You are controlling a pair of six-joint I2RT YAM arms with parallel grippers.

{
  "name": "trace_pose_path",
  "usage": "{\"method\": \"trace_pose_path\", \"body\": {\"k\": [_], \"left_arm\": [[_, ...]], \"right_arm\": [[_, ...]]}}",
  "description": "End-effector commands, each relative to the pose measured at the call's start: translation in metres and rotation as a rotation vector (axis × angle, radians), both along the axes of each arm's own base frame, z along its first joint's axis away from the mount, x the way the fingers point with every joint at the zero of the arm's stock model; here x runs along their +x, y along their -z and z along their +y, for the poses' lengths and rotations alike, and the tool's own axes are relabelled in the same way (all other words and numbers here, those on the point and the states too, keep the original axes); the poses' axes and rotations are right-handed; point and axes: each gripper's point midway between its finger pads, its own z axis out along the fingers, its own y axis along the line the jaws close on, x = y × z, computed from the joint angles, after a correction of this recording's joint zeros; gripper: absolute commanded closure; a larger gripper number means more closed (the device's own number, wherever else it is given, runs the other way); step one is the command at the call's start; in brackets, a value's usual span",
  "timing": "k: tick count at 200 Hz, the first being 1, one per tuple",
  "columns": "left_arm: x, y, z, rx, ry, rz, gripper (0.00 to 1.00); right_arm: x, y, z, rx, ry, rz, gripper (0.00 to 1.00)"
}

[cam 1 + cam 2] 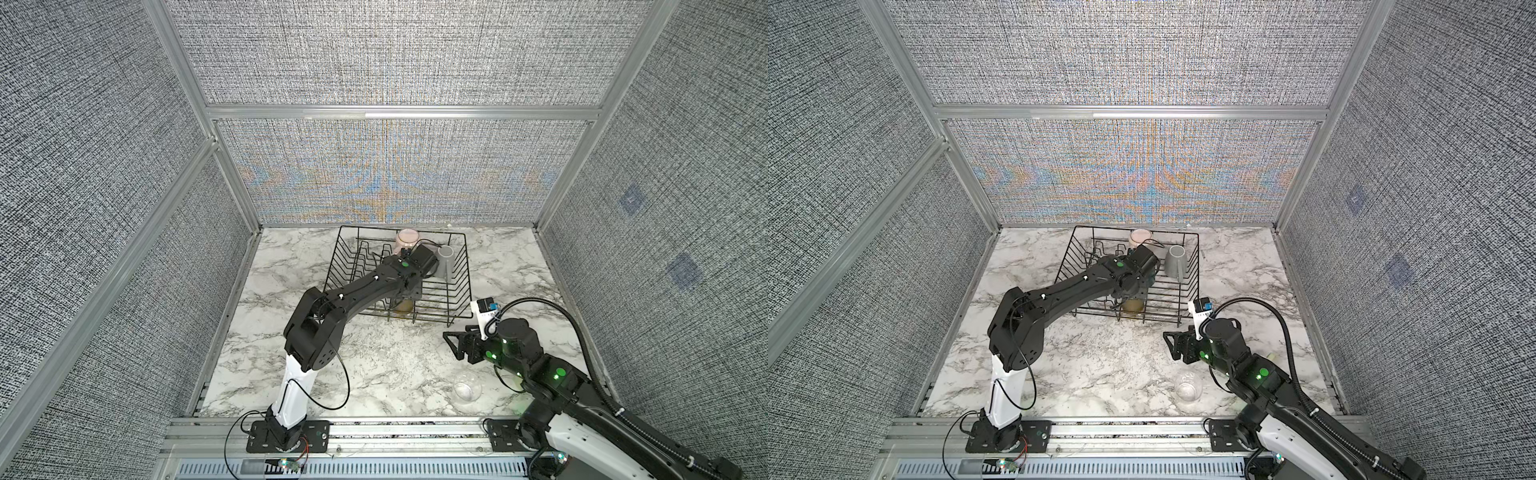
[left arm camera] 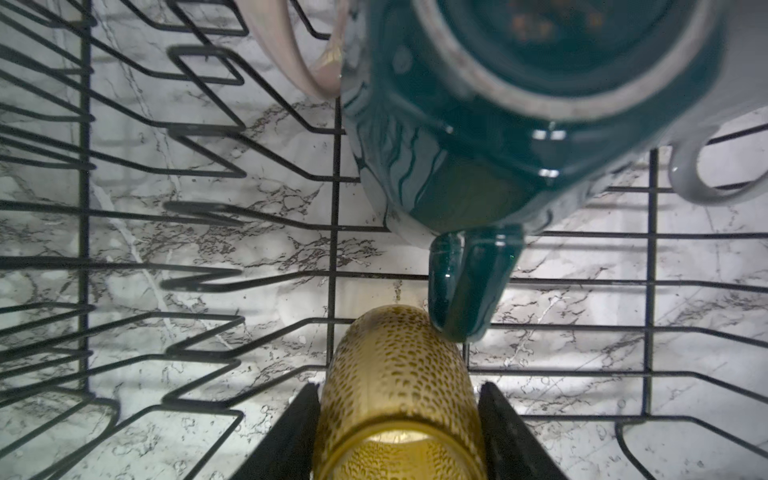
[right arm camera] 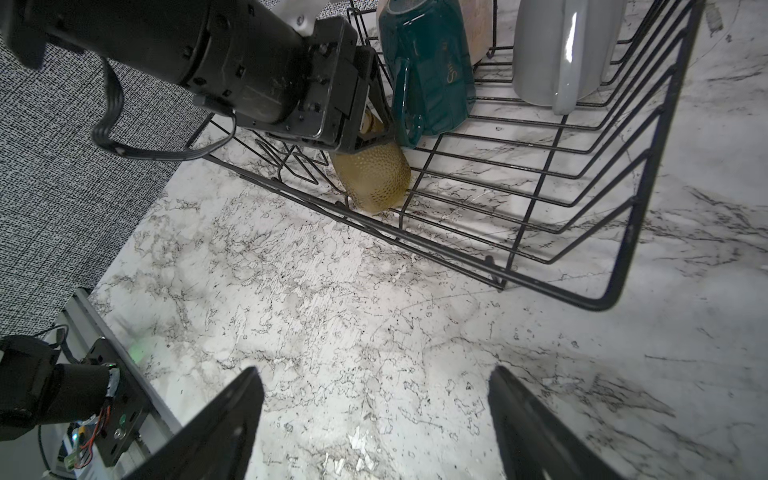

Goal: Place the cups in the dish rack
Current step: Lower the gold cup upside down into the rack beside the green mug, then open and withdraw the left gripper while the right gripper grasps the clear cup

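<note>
Pinching the amber tumbler (image 2: 399, 424) by its dotted sides between the two fingers of the left gripper (image 2: 399, 386), down inside the black wire dish rack (image 1: 444, 299) at the middle of its near edge, toward the rack's lower side in both top views; stretching in over the rack's lower left corner from the lower left of the frame; crowding the dark teal mug (image 2: 498, 124), its handle hanging just beside the tumbler's far end; sharing the rack with the pale pink mug (image 1: 407, 239) at the far wall, upper middle of the rack, and the grey mug (image 1: 446, 264) toward the upper right corner; sitting outside the rack on the marble table (image 1: 374, 374), lower right of the frame, the clear tumbler (image 1: 467, 388), well apart from the others; hovering just above that glass in the frame, the right gripper (image 1: 455, 345), fingers spreading wide over bare marble and gripping nothing.
</note>
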Motion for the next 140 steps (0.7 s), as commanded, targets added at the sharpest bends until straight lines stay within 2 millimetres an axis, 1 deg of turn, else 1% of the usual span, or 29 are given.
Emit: {"method": "trace_pose_path", "body": {"k": [1,25,38,58,77,84,87,101,115,117,120,140], "left_arm": [[0.000,0.004,0.001,0.014,0.004,0.002,0.46],[0.001,0.005,0.005,0.021,-0.011,-0.002,0.36],[0.001,0.001,0.004,0.016,-0.012,-0.013,0.33],[0.002,-0.010,0.004,-0.012,-0.016,-0.043,0.30],[-0.003,-0.023,0.007,-0.030,-0.019,-0.056,0.28],[-0.005,-0.022,0.009,-0.025,-0.021,-0.054,0.28],[-0.005,-0.033,0.010,-0.043,-0.022,-0.071,0.28],[-0.011,-0.044,0.014,-0.058,-0.027,-0.094,0.28],[-0.019,-0.052,0.018,-0.074,-0.029,-0.104,0.28],[-0.020,-0.053,0.019,-0.076,-0.031,-0.106,0.28],[-0.021,-0.056,0.020,-0.080,-0.032,-0.110,0.27],[-0.034,-0.065,0.031,-0.093,-0.045,-0.133,0.28]], "right_arm": [[0.000,0.001,-0.003,-0.008,0.012,0.004,0.15],[0.000,0.002,-0.004,-0.009,0.018,0.002,0.15],[0.000,0.001,-0.004,-0.007,0.018,0.002,0.15],[0.000,0.003,-0.004,-0.020,0.015,0.012,0.15],[-0.001,0.009,-0.008,-0.042,0.032,0.047,0.15],[-0.002,0.011,-0.009,-0.047,0.040,0.061,0.15],[-0.002,0.013,-0.010,-0.052,0.044,0.068,0.15],[-0.004,0.020,-0.014,-0.078,0.062,0.105,0.15],[-0.009,0.025,-0.021,-0.116,0.076,0.147,0.15],[-0.009,0.028,-0.021,-0.127,0.081,0.163,0.15],[-0.011,0.034,-0.024,-0.150,0.086,0.192,0.15],[-0.030,0.041,-0.037,-0.213,0.107,0.323,0.15]]}}
